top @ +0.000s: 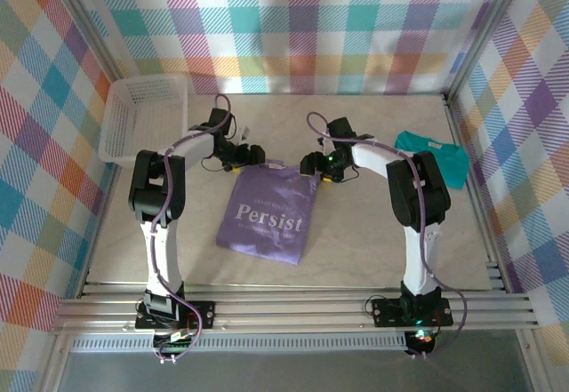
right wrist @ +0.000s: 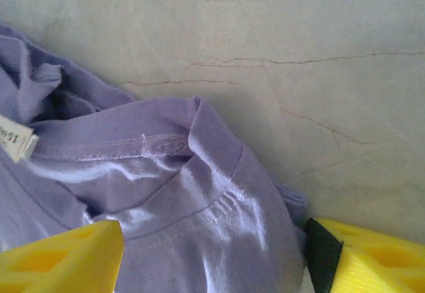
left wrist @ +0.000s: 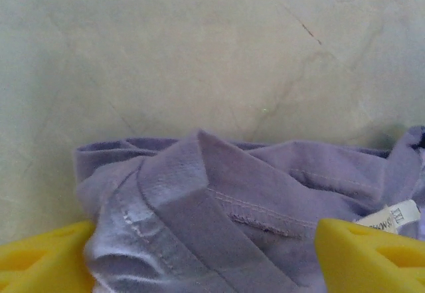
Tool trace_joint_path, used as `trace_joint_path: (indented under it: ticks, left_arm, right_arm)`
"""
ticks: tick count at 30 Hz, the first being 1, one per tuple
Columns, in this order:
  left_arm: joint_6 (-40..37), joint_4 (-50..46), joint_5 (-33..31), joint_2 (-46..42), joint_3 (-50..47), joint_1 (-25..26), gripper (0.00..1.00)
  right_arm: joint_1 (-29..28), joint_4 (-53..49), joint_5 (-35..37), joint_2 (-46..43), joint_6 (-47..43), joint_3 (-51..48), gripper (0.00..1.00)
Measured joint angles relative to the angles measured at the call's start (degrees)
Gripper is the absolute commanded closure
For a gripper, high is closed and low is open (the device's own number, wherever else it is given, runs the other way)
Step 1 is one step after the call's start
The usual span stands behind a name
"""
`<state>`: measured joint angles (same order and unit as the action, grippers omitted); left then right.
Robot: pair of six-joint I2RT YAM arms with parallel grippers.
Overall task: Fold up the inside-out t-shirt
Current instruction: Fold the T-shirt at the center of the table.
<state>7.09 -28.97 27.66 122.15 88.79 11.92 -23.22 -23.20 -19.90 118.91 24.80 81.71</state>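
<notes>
One soft lavender cotton t-shirt (top: pixel 267 214) lies folded mid-desk (top: pixel 356 250). The left end effector (top: pixel 253 154) and right end effector (top: pixel 313 163) stand wide astride its far collar edge, gripping nothing. Pinching just one layer could drag the fold apart. One teal t-shirt (top: pixel 436 156) lies at the right edge, and one white plastic basket (top: pixel 133 116) sits in the far-left corner.

We see a pale, marbled table (top: pixel 356 232) with three things lying on it. The lavender t-shirt (top: pixel 265 214) rests near the middle, folded into a compact rectangle with white lettering facing up and its far edge rumpled. A white basket (top: pixel 147 81) sits at the far left corner, and a teal t-shirt (top: pixel 436 159) lies folded by the right edge, well apart from the lavender one.
</notes>
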Motion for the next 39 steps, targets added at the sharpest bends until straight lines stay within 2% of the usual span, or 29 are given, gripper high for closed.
trace_joint_path:
  ticks: [8,15,20,22,28,34,39]
  left_arm:
    - [-1.1,-1.0,4.7,2.2,1.5,-0.1,0.40]
    - [-0.3,-0.9,7.4,3.5,1.5,-1.4,0.70]
    - [0.5,-0.7,8.5,4.0,1.3,-2.1,0.88]
    - [1.0,-0.5,8.9,4.0,1.0,-2.3,0.98]
    - [3.0,1.2,9.5,4.0,0.6,-3.3,1.00]
    - [7.9,6.1,10.9,2.8,-2.8,-6.4,1.00]
    - [10.9,9.7,11.4,1.3,-3.3,-6.8,1.00]
  right_arm:
    - [-0.7,0.4,-0.6,2.2,3.5,2.5,0.43]
    - [-2.0,2.0,-2.0,4.6,5.6,4.5,0.59]
    - [-3.1,4.2,-2.8,5.8,6.5,5.0,0.73]
    - [-3.1,4.9,-3.4,5.9,6.9,5.0,0.81]
    - [-3.7,6.1,-3.3,6.0,6.3,5.0,0.99]
    - [-1.7,8.1,-2.4,2.0,4.8,2.2,1.00]
    - [-0.5,11.9,-2.6,-0.2,4.2,2.2,1.00]
